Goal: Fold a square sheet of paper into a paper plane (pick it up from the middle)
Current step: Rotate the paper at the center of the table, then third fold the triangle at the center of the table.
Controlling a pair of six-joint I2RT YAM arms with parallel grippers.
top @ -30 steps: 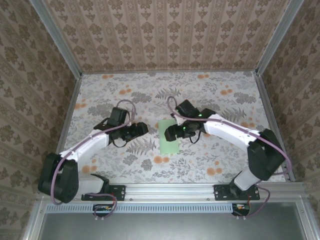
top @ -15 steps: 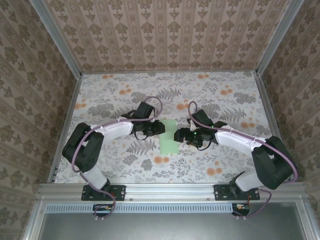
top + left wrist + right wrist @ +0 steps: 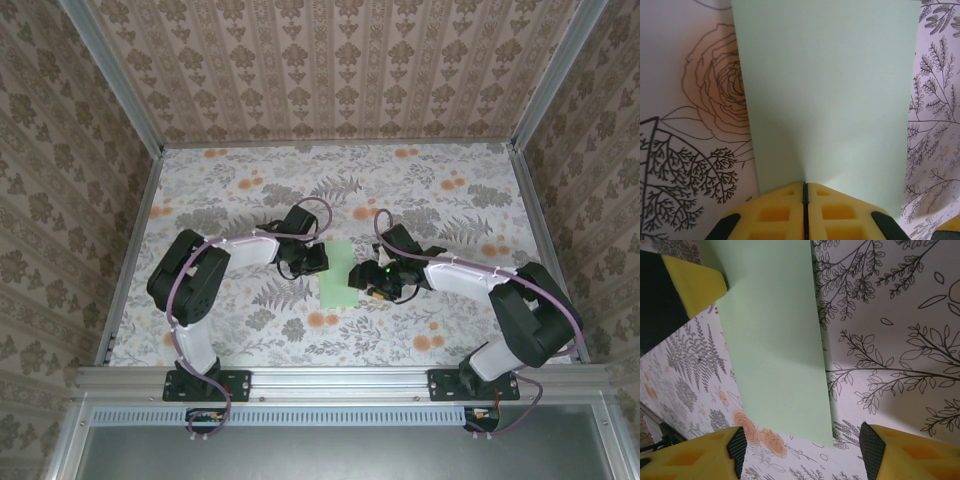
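Note:
The square sheet of paper (image 3: 337,273) is pale mint green and lies on the floral table between the two arms. My left gripper (image 3: 319,258) sits at its left edge. In the left wrist view the yellow fingers (image 3: 775,212) are pressed together at the left gripper's (image 3: 804,186) tip, shut on the paper (image 3: 830,90), which rises in a soft ridge toward the seam. My right gripper (image 3: 356,277) is at the sheet's right edge. Its jaws stand open in the right wrist view, the right gripper (image 3: 802,452) straddling the near corner of the paper (image 3: 772,345) without touching it.
Floral-patterned tabletop (image 3: 420,200) spreads all round the sheet, bounded by patterned walls and metal rails (image 3: 135,230). The left gripper's yellow finger (image 3: 695,282) shows at the top left of the right wrist view. Both arms meet near the table's middle.
The left gripper swung right to the paper's left edge and shut on it. The right gripper came down at the sheet's right edge, and its jaws narrowed a little.

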